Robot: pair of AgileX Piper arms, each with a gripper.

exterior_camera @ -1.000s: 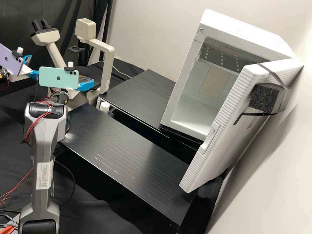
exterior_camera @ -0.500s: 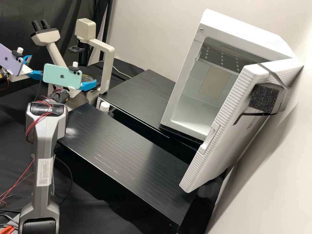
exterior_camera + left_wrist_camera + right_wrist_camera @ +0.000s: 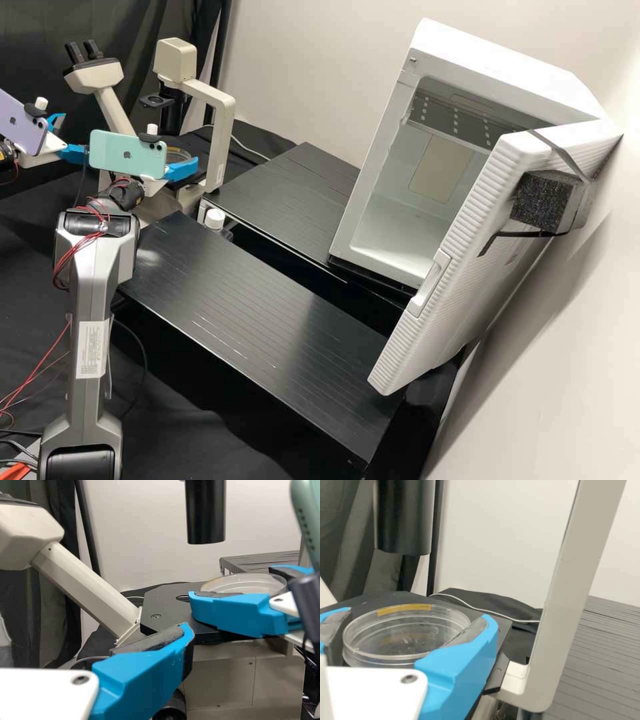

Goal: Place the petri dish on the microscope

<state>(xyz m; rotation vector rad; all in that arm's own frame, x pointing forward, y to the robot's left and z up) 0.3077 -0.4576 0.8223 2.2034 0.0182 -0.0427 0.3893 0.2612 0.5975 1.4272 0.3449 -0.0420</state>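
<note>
Petri dish [image 3: 404, 630], clear, yellow strip at rim: over stage [image 3: 167, 602] of microscope [image 3: 223, 143], far left; contact with stage cannot be told. Right tool [image 3: 181, 157]: clamped on dish. Left tool [image 3: 75, 133]: fingers apart, left of it.

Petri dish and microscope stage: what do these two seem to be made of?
The petri dish looks like clear, glossy plastic: it is see-through and its rim catches the light, though glass is possible. The stage looks like matt black metal, perhaps painted, going by its flat, dull plate with a screw set in it.
</note>
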